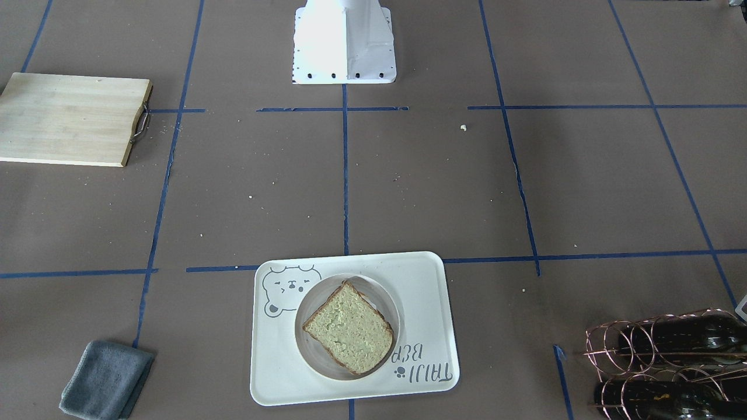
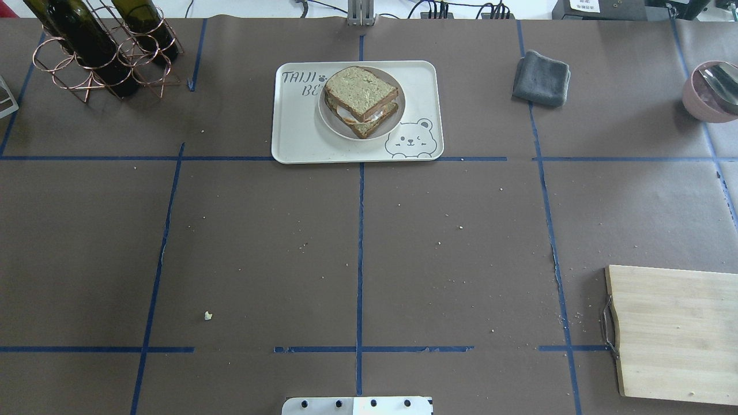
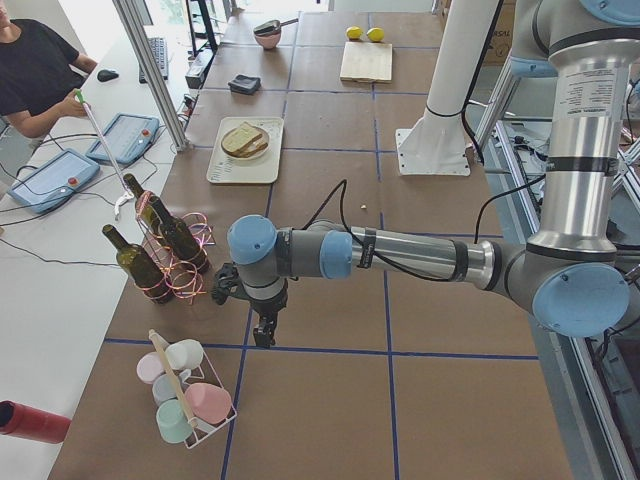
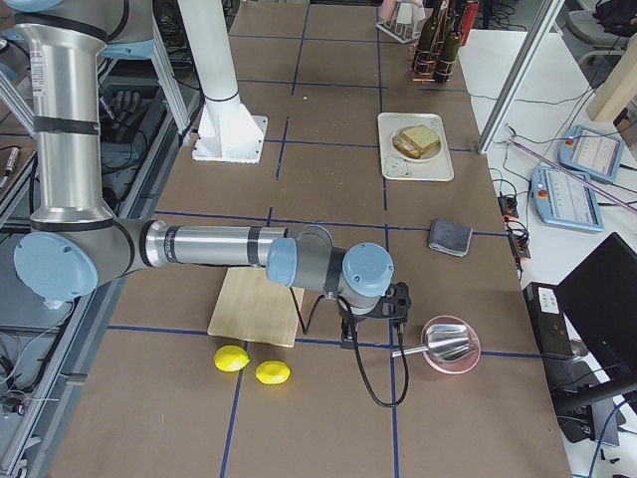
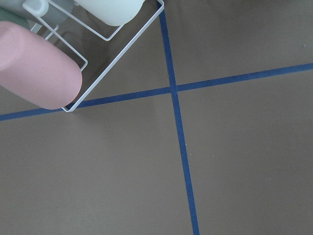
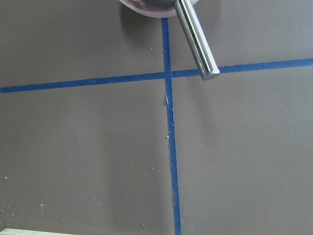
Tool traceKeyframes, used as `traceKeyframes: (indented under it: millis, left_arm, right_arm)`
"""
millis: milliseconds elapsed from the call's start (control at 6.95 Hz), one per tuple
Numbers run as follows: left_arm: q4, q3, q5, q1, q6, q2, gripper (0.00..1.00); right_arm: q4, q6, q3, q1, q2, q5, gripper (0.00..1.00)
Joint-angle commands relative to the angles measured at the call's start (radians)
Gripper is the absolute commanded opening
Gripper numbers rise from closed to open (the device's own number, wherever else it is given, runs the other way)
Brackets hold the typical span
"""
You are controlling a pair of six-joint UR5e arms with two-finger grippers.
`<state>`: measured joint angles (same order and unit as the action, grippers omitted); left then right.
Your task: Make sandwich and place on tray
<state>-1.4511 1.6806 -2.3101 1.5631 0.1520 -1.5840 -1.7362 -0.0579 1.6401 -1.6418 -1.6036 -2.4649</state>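
The sandwich (image 2: 361, 99), two brown-crusted bread slices with white egg showing between them, lies on a small round white plate (image 2: 396, 118) on the cream bear tray (image 2: 300, 141) at the table's far middle. It also shows in the front view (image 1: 349, 328) on the tray (image 1: 280, 373). My left gripper (image 3: 264, 335) hangs over the table's left end, near a cup rack, far from the tray. My right gripper (image 4: 350, 337) hangs over the right end, next to a pink bowl. Both show only in the side views, so I cannot tell whether they are open or shut.
A copper rack of wine bottles (image 2: 98, 52) stands far left. A grey cloth (image 2: 541, 78) lies right of the tray. A pink bowl with a metal utensil (image 2: 712, 92) sits far right. A wooden board (image 2: 674, 331) lies near right, with two lemons (image 4: 231, 358) beside it. The cup rack (image 3: 185, 400) holds several cups.
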Motion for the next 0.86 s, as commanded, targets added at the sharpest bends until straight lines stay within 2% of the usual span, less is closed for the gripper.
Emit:
traceKeyframes:
  millis: [0,288,719]
  left_arm:
    - [0.001,0.007,0.0,0.008,0.0,-0.001,1.0]
    - [0.001,0.007,0.0,0.008,-0.002,-0.002,1.0]
    - [0.001,0.007,0.0,0.009,-0.002,-0.001,1.0]
  right_arm:
    - [0.003,0.001,0.0,-0.007,-0.009,0.021,1.0]
    - [0.076,0.006,-0.028,-0.004,-0.006,0.076,1.0]
    - [0.096,0.015,-0.051,-0.004,0.005,0.07,1.0]
